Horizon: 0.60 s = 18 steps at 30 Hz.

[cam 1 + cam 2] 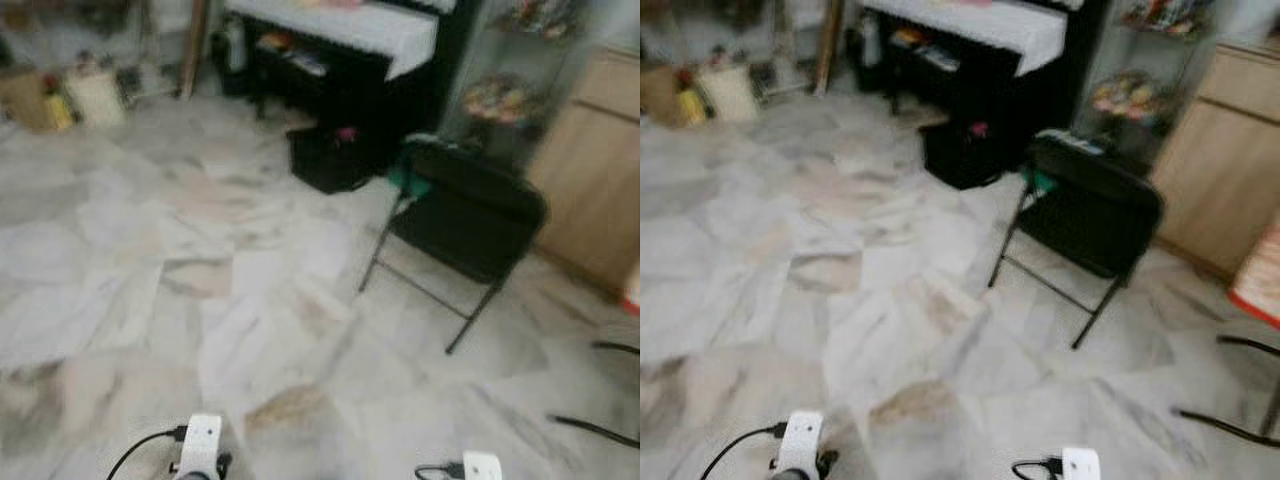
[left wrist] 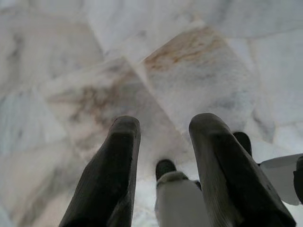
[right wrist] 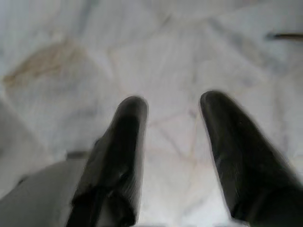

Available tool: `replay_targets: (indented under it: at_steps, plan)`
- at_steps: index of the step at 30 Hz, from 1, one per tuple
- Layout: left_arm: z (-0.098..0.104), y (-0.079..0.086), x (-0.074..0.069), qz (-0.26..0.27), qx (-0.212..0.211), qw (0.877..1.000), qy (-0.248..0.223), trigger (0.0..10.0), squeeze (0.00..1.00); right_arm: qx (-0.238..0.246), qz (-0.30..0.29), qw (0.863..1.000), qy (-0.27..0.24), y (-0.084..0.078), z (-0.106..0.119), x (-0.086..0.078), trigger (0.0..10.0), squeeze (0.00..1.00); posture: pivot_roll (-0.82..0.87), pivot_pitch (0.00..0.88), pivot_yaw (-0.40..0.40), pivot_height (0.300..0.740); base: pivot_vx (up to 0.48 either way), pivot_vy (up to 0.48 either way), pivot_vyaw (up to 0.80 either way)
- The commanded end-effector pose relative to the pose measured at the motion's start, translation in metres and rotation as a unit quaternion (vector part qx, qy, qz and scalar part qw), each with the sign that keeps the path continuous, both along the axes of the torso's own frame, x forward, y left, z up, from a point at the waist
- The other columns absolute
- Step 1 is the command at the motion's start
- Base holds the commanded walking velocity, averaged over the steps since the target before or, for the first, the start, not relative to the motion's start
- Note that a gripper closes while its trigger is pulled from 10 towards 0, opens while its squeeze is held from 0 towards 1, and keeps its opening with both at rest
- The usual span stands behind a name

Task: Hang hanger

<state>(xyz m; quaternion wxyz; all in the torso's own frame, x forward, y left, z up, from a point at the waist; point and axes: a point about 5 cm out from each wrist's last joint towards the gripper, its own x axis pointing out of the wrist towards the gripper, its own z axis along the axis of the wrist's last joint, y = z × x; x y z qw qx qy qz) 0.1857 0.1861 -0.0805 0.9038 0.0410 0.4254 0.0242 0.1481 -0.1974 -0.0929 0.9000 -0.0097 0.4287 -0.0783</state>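
Both your arms hang low because you're walking: the left claw and the right claw are spread and empty over the marble floor. No hanger is clear yet; the blurred folding chair stands ahead.

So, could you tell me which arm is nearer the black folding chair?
Right. The right arm is below the black folding chair; the left arm sits farther left.

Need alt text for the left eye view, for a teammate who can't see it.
Blurred view of a pale marble floor with a black folding chair standing ahead to the right, before a black piano draped in white cloth. A wooden cabinet stands at far right.
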Motion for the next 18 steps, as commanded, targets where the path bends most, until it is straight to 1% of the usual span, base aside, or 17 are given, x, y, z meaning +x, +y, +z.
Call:
replay_targets:
  at_steps: [1,15,18]
  plan:
    - [-0.0018,0.0030,-0.0038,-0.008,0.007,1.000,0.010,10.0,0.00,0.000,-0.005,1.000,0.007,-0.0005,-0.0018,-0.0049,10.0,0.00,-0.16,0.000,-0.026,0.740,0.000,0.000,-0.75]
    - [-0.0017,0.0040,-0.0047,-0.025,0.008,1.000,0.009,10.0,0.00,0.004,-0.006,1.000,0.009,0.0017,-0.0032,-0.0082,10.0,0.00,-0.16,0.000,-0.020,0.740,0.000,0.000,-0.75]
    - [-0.0020,0.0035,-0.0051,-0.030,0.008,0.999,0.010,10.0,0.00,0.003,-0.001,1.000,0.009,0.0015,-0.0032,-0.0085,10.0,0.00,-0.16,0.000,-0.019,0.740,0.000,0.000,0.00]
